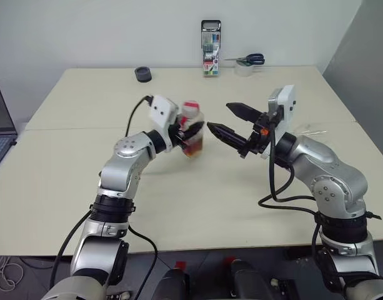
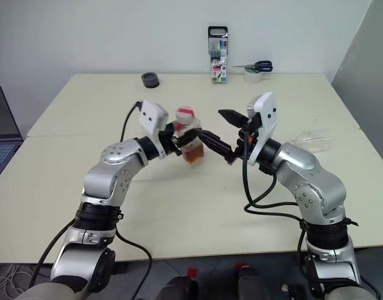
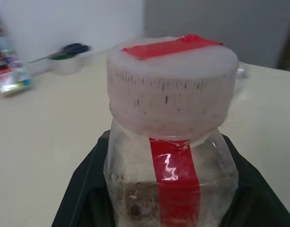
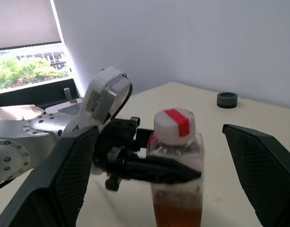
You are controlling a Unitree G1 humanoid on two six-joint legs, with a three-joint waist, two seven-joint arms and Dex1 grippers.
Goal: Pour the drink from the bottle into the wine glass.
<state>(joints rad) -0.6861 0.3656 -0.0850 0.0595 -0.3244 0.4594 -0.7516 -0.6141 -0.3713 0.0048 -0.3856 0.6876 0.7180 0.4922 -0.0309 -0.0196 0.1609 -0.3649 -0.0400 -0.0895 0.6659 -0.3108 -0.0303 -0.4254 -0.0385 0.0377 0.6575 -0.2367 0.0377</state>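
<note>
Bottle held up between the two arms

The left gripper (image 1: 190, 132) is clenched on the capped bottle (image 1: 193, 130), holding it upright above the table (image 1: 85, 162); amber drink (image 4: 177, 211) sits low inside. The right gripper (image 1: 232, 122) faces it, jaws spread wide, holding nothing.

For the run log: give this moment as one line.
left gripper: shut on bottle, cap on | right gripper: open, beside bottle | wine glass: lying on table
</note>
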